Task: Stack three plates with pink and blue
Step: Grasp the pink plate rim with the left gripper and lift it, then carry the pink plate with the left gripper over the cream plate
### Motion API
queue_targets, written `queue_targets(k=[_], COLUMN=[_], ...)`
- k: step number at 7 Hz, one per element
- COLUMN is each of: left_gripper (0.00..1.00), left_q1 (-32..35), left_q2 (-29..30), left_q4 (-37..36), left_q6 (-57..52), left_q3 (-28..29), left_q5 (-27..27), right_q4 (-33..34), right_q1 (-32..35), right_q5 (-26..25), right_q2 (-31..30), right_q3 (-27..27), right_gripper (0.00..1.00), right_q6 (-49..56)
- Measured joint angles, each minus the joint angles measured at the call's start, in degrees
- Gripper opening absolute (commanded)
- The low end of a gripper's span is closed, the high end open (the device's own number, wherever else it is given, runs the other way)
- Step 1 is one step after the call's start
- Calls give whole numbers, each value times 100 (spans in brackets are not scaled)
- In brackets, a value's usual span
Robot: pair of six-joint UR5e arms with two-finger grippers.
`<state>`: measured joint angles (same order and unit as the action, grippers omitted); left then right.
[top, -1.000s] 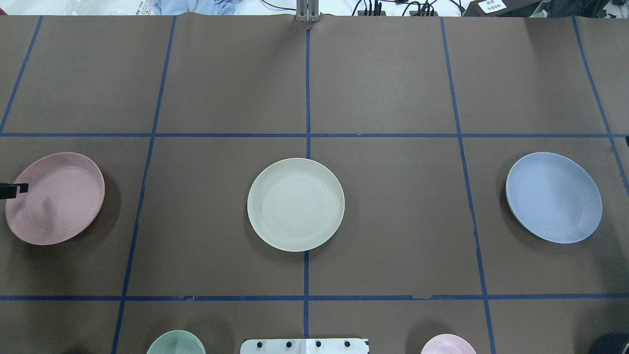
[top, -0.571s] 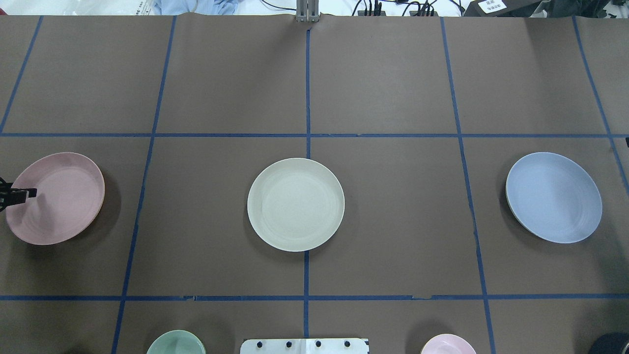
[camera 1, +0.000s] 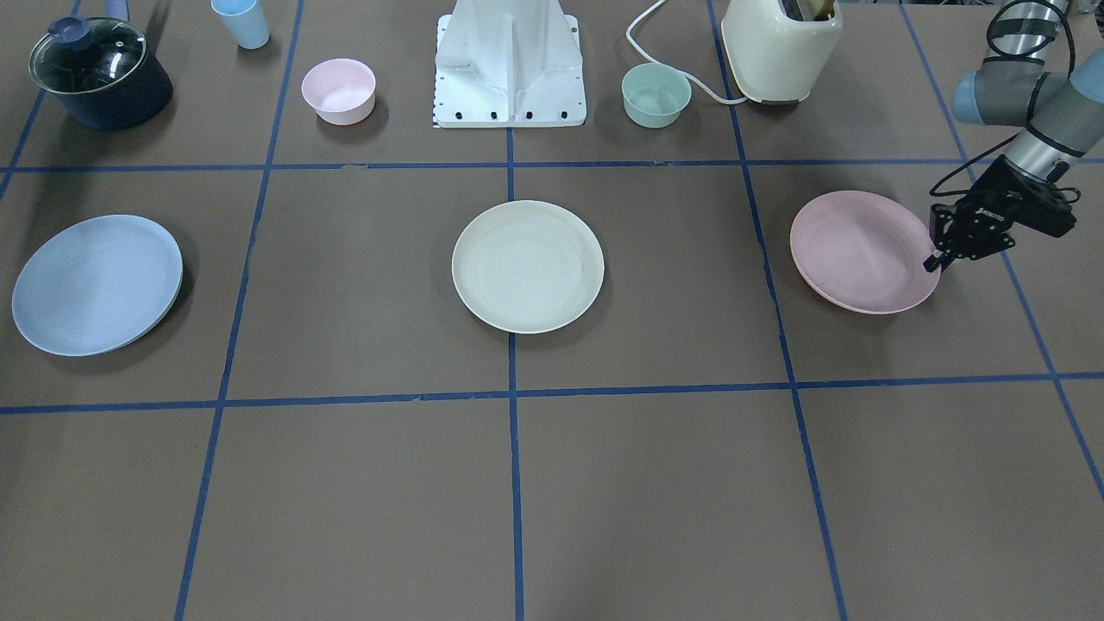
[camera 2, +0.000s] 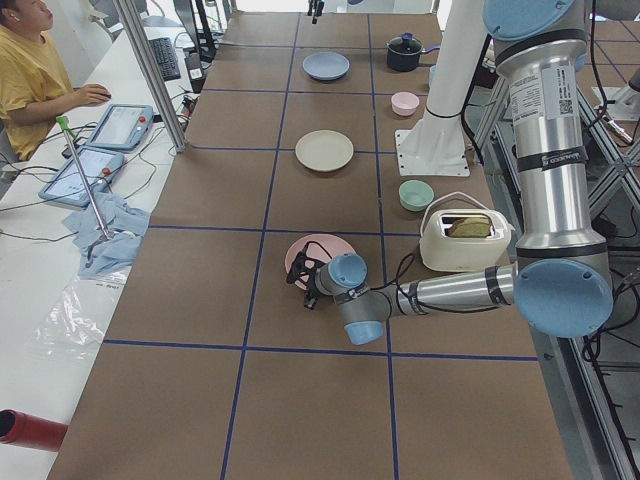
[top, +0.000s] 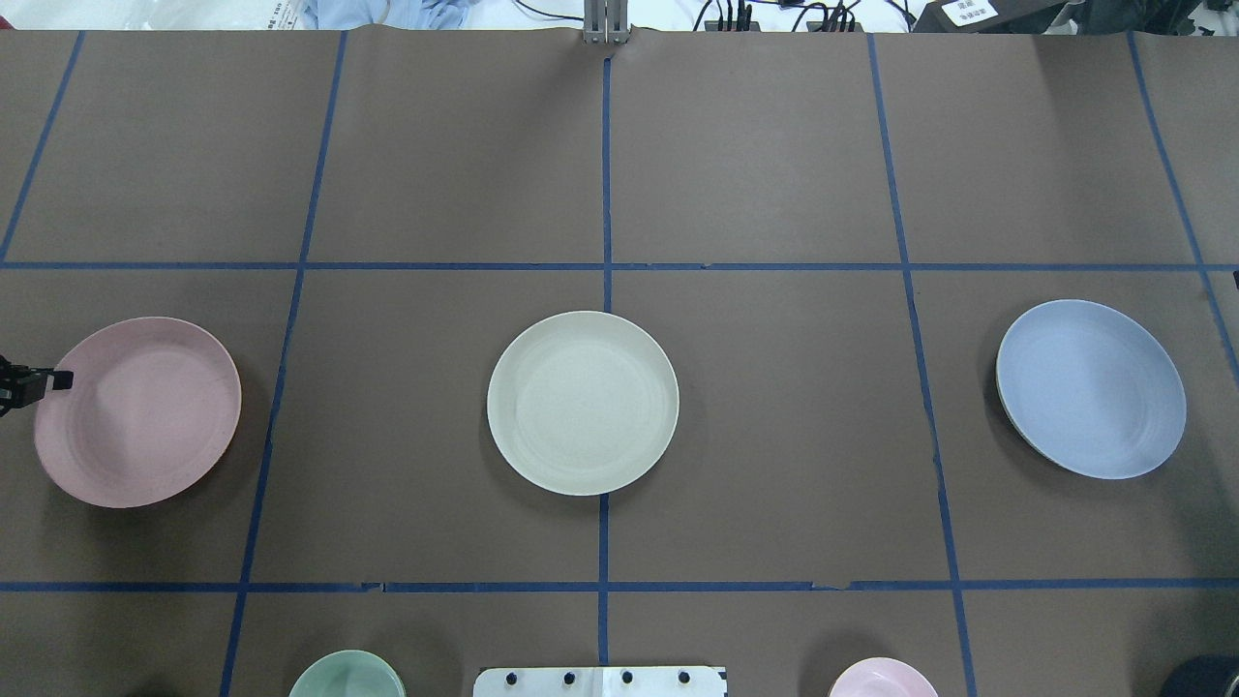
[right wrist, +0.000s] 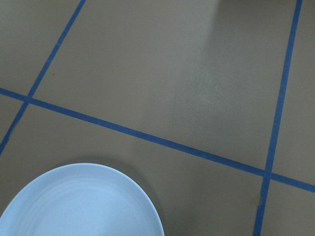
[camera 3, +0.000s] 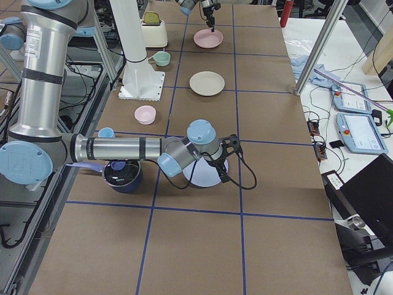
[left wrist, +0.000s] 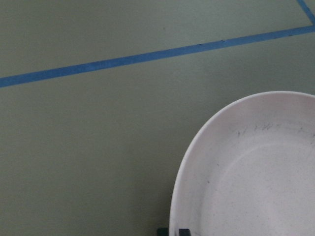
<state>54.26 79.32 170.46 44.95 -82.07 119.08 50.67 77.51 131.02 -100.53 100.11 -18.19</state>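
Three matte round rimmed plates lie in a row across the middle of the brown paper-covered table [top: 755, 145], well apart from one another, none stacked. The pale cream plate [top: 582, 403] sits flat at the centre, over a blue tape line. The pastel pink plate [top: 137, 411] is on the robot's left side and the pastel blue plate [top: 1091, 388] on its right side.

The black two-finger left gripper [camera 1: 935, 259] is at the pink plate's outer rim, the edge farthest from the cream plate. Its fingers are drawn narrowly together on that rim, gripping it. In the left wrist view the rim runs down to the dark fingertips [left wrist: 183, 232] at the bottom edge. The pink plate throws a broad shadow toward the centre and looks raised a little off the paper.

The right gripper [camera 3: 222, 175] shows most clearly in the side view from the table's right end, just at the blue plate's outer edge. Its fingers are fully open. From overhead the blue plate lies flat, a sliver of pale underside showing along its inner rim.

On the near side, by the white robot base [camera 1: 509, 78], stand a small pink bowl [camera 1: 338, 90], a small green bowl [camera 1: 655, 95], a cream toaster [camera 1: 780, 47], a dark pot with a glass lid [camera 1: 99, 73] and a pale blue cup [camera 1: 241, 21]
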Motion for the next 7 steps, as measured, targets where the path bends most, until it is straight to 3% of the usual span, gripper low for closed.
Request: queue_targets(k=[1,2,4,5,7], left_gripper=[0,0,0,0,0], left_q1=[130,206,85,-319,-1439], left_q2=[42,181,1011,1636,2872], left_q4=[-356,-1175,-3405,-4137,-5070], left_q6=[2,26,422,995,2231], left_q3=[-338,-921,-2170,-2410,-2323], left_q5=[173,249,243,99,-613], right_q4=[-36,-61,-73,-74,-74], right_q1=[0,1,1,1,1], right_q5=[1,2,2,2,2], right_q2=[-1,-5,-14,-13,-16], right_q3=[-3,-4,-1,-2,-3], right_gripper=[100,100,100,100,100], right_q6=[0,-2,-8,-9,-9])
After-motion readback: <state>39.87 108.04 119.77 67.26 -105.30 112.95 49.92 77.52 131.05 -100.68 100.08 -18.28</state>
